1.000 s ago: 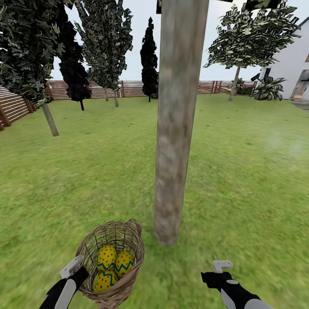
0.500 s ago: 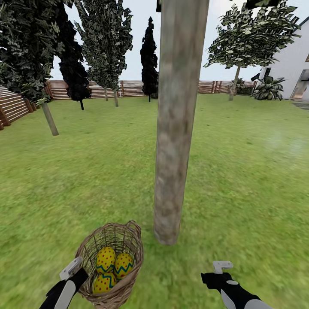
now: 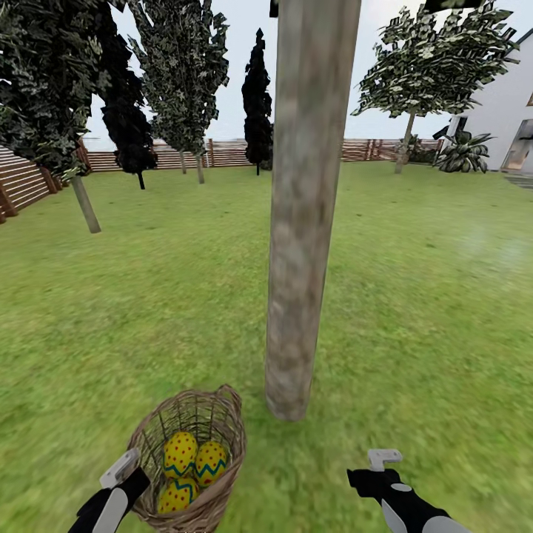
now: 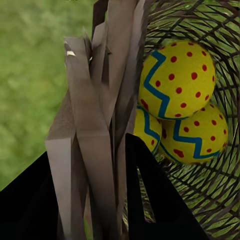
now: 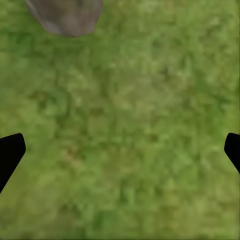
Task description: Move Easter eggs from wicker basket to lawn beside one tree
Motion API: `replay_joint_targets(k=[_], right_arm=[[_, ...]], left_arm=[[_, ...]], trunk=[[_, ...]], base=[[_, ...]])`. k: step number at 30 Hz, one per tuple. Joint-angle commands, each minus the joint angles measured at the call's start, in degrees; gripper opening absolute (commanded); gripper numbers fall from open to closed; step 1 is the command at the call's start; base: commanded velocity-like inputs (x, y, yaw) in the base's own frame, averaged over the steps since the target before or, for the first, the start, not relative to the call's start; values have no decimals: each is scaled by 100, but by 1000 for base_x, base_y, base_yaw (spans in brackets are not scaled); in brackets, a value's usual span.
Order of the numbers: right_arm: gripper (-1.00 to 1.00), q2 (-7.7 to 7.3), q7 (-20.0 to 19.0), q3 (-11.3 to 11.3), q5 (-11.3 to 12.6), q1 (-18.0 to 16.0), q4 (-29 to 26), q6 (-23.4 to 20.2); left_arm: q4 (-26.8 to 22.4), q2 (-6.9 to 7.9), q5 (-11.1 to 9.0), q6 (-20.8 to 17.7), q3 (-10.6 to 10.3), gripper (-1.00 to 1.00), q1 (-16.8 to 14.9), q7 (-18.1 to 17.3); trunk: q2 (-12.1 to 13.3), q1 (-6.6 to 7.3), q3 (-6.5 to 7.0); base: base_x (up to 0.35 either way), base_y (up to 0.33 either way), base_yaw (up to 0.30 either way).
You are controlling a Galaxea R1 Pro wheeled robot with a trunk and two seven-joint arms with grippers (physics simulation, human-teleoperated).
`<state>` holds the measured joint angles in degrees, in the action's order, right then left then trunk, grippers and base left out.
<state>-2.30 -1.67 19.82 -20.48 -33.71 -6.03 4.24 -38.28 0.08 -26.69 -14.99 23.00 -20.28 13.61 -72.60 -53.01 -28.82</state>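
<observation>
All three Easter eggs [image 3: 189, 465] sit in the wicker basket [image 3: 222, 414]: two side by side, third lower and nearer the robot; the left wrist view [image 4: 177, 80] shows them packed against each other behind the weave. None on the lawn [image 3: 414, 296] yet, so by my read zero of three placed and the unloading isn't started. Basket is off the grass or tilted, can't tell which, near the base of the thick grey-brown tree [image 3: 303, 222], just to its left in the head view. Left gripper [image 3: 118, 470] is at the basket's near rim; in the wrist view the woven rim band [image 4: 95, 125] runs between the two dark fingers [image 4: 150, 195], so the jaws look clenched on the rim, basket held by that arm. Right gripper [image 3: 379, 460] hovers over bare grass to the right of the trunk, jaws spread wide, holding nothing; its wrist view shows the trunk foot [image 5: 65, 15] close by. Left to do: set the basket down or steady it, pull each egg, lay all three by this trunk. Fence [image 3: 29, 181] and house [image 3: 503, 111] well off.
</observation>
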Motion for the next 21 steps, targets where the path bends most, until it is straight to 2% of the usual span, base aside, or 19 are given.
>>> replay_joint_targets(k=[1,4,21], right_arm=[[100,-5,-17,49,-44,-4,5,23],[100,-7,-17,49,-44,-4,5,24],[100,-8,-17,57,-44,-4,14,24]], left_arm=[[-4,0,-73,-22,40,-100,-2,28],[4,1,-73,-21,114,-100,-2,22],[6,1,-72,58,125,-100,-2,19]], trunk=[[-45,-22,-24],[-165,-88,-78],[-847,-462,-383]], base=[[0,0,0],[0,0,0],[0,0,0]])
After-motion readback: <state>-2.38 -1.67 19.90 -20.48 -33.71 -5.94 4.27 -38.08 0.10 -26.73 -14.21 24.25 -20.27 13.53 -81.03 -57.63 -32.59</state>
